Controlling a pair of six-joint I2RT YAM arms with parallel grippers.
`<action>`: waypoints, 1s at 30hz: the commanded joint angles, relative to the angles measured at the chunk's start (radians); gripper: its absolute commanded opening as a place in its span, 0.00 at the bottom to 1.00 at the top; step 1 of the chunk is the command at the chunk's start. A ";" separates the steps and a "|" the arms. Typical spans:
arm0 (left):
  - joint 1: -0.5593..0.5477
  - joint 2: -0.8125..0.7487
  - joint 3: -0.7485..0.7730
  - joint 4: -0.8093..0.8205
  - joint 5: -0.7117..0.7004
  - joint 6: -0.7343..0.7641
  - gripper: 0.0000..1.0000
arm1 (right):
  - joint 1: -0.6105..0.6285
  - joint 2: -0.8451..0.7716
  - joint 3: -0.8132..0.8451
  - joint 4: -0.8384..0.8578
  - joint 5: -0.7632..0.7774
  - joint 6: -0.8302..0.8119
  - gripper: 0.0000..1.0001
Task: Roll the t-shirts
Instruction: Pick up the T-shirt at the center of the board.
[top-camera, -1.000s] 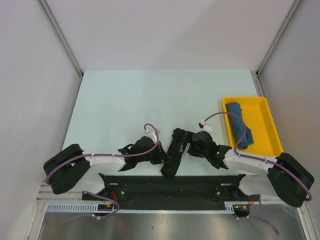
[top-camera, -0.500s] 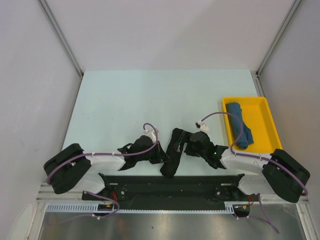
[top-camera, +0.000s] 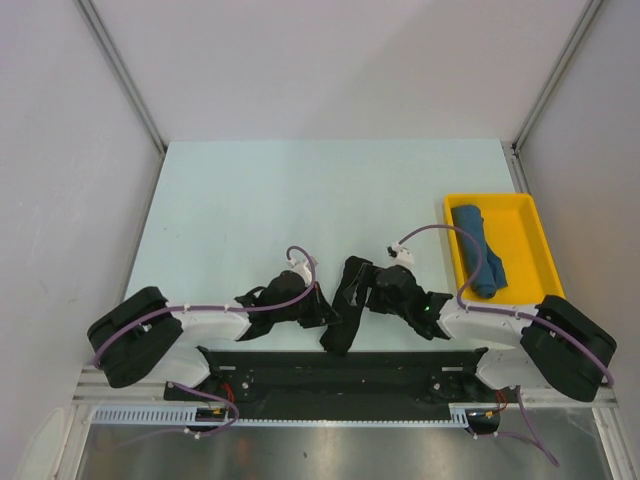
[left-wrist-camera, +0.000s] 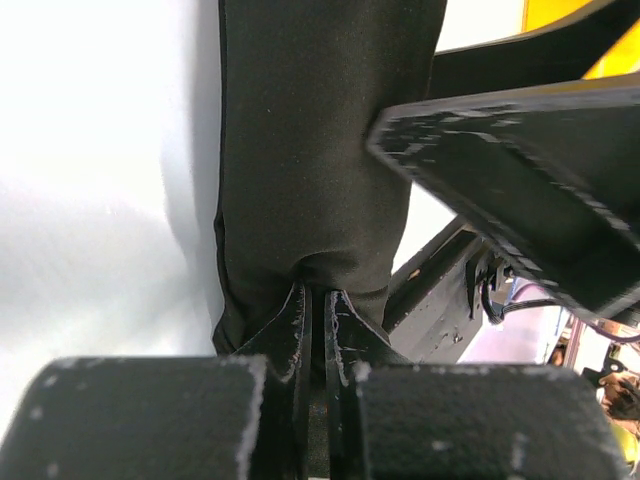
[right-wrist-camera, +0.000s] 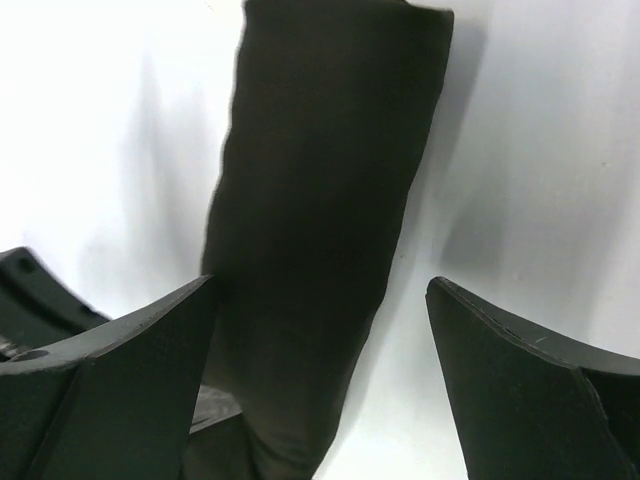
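The black t-shirt (top-camera: 347, 300) lies rolled into a long bundle on the pale table, near the front edge between the arms. My left gripper (top-camera: 325, 312) is shut on the roll's left side; in the left wrist view its fingertips (left-wrist-camera: 300, 305) pinch the black cloth (left-wrist-camera: 310, 150). My right gripper (top-camera: 368, 293) is open, its jaws spread wide over the roll's right side; the black roll (right-wrist-camera: 320, 200) lies between them. The teal-blue t-shirt (top-camera: 478, 245) lies rolled in the yellow tray (top-camera: 530, 240).
The yellow tray stands at the table's right edge. A black rail (top-camera: 340, 375) with the arm bases runs along the near edge. Grey walls close in the left, the right and the back.
My right arm has slid left toward the black roll, its open jaws now closer around it. The left gripper and the roll have stayed put.
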 joint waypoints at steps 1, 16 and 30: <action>0.018 0.010 -0.030 -0.087 -0.061 0.040 0.01 | 0.000 0.057 0.028 0.098 0.006 0.002 0.90; 0.018 -0.048 -0.021 -0.116 -0.035 0.061 0.18 | -0.004 0.200 0.102 0.007 0.009 0.045 0.02; 0.025 -0.489 0.178 -0.571 -0.037 0.259 0.49 | -0.121 0.188 0.136 -0.069 -0.216 -0.139 0.00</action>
